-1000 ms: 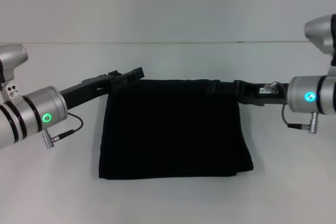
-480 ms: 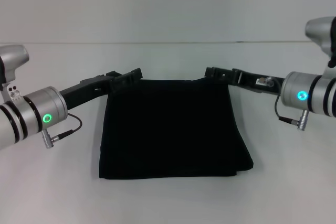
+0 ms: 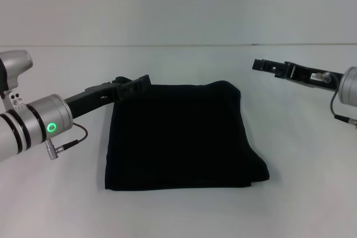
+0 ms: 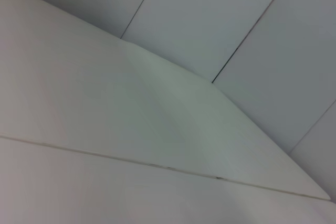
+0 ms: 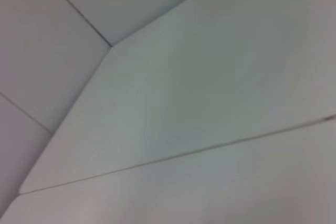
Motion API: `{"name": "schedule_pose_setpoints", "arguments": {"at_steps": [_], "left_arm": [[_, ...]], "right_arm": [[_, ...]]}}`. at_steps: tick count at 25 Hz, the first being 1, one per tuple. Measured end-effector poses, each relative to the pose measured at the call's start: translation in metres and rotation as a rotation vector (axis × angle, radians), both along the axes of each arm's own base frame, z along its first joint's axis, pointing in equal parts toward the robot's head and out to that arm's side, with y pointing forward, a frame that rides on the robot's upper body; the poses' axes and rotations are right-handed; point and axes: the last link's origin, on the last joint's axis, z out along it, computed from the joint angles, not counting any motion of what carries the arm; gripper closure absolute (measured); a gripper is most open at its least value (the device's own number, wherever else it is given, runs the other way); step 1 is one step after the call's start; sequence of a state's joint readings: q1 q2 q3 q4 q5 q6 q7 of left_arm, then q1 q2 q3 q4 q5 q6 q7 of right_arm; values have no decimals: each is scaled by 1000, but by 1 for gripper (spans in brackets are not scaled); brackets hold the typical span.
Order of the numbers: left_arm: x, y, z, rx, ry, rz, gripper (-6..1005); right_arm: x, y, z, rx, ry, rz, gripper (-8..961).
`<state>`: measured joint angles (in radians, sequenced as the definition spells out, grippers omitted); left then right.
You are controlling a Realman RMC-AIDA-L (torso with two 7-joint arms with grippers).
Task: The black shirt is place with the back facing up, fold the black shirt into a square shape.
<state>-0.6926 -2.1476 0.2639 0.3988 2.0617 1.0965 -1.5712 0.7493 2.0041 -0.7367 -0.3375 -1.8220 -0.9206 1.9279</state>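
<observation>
Black shirt (image 3: 181,135): folded into a near-square on white table (image 3: 301,193).
Left gripper (image 3: 134,85): at far-left corner, grip unclear.
Right gripper (image 3: 262,65): clear of cloth, grip unclear.
Progress: seemingly almost done.

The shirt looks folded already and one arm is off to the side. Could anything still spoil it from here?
Possibly. The left gripper sits right at the far left corner of the black shirt; if it is caught on the cloth when it leaves, it could drag that corner and open the fold. The near right corner also shows a layer sticking out, so the square is slightly uneven and may loosen. The right gripper is clear of the shirt, so it poses little risk.
</observation>
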Motion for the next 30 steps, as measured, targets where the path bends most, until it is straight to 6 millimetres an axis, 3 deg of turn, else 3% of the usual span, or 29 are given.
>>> {"name": "schedule_pose_setpoints", "arguments": {"at_steps": [8,18,30], "left_arm": [[-2,2,1,8,3,19,39],[-5,5,1,19,11,49,39],[-14,16,-1,35,39,171,39]], "right_arm": [[-7,0,11,-22,2,67,74],[-10,1,14,-16,-10,102,393],[-19,-7,17,-42,-40,256,336]]}}
